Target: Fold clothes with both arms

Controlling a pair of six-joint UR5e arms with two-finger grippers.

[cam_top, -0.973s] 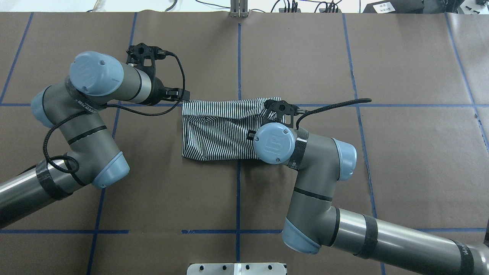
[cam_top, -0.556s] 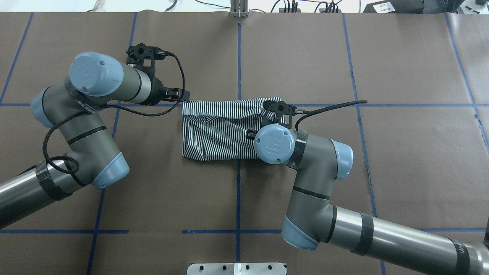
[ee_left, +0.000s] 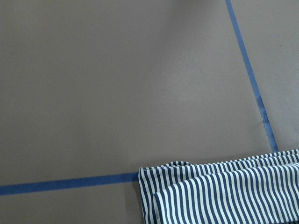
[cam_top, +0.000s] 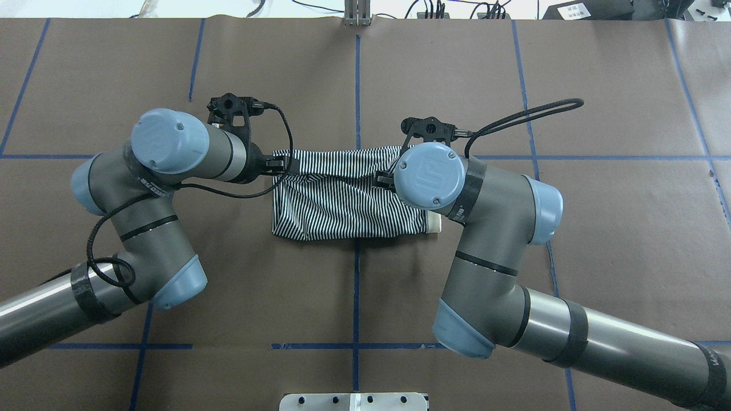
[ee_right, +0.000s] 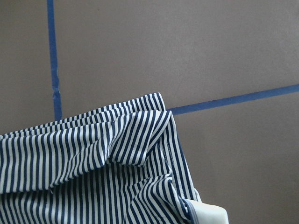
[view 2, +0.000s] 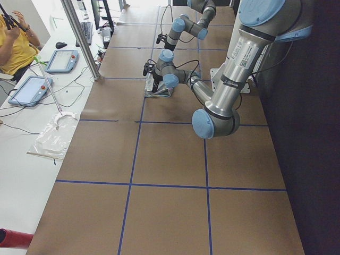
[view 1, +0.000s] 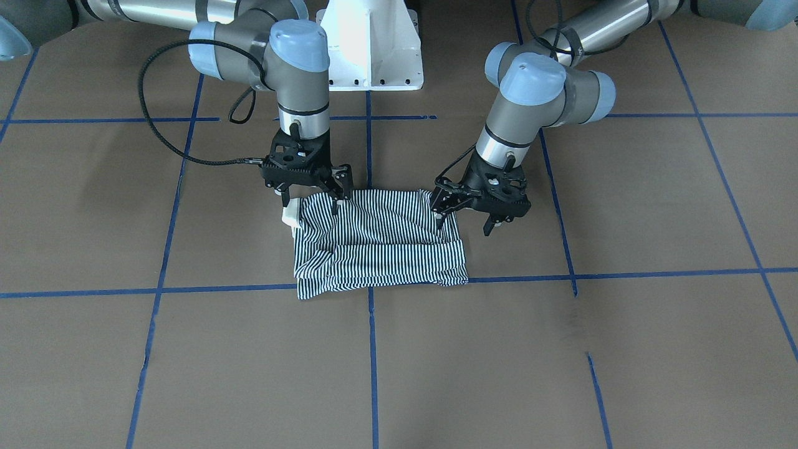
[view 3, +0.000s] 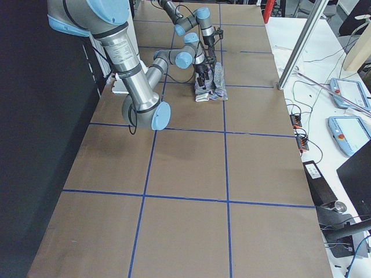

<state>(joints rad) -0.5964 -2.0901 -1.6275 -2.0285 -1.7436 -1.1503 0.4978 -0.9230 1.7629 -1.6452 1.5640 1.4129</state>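
The polo shirt (view 1: 380,249) lies in the middle of the table (view 1: 561,349), already folded into a compact rectangle of several layers. Its cream collar (view 1: 290,216) looks out at one corner.

In the front-facing view the right gripper (view 1: 312,202) hangs at about 10 o'clock from the shirt's centre, just beside the collar. The left gripper (view 1: 464,222) hangs at about 2 o'clock, over the other short end. The jaws of both are spread apart and hold nothing. The tips do not touch the cloth.

The shirt is probably light, soft and limp. It will sag between two holds, and the layers may slide on each other. A good hold would be a pinch through all layers at the two corners of one edge, both arms lifting together. The collar corner is thicker and should give a firmer bite.

No container is to be seen in these views. Only blue tape lines (view 1: 212,289) cross the table.
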